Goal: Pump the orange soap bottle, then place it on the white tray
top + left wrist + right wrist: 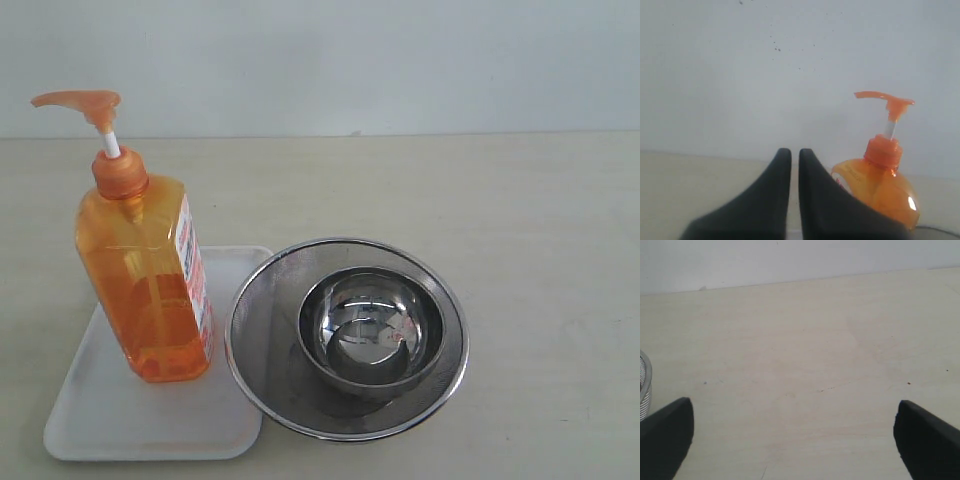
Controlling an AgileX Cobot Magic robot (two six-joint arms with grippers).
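The orange soap bottle (147, 283) stands upright on the white tray (120, 415) at the left of the table, pump head raised on its white stem. Neither gripper shows in the exterior view. In the left wrist view my left gripper (795, 152) is shut with nothing between its fingers, only a thin slit separating them; the orange soap bottle (883, 188) stands just beyond and to one side of it. My right gripper (792, 407) is open wide over bare table, holding nothing.
A round steel mesh strainer (262, 340) holding a steel bowl (370, 330) sits directly right of the tray, touching its edge. The strainer's rim (644, 385) shows at the border of the right wrist view. A pale wall backs the table.
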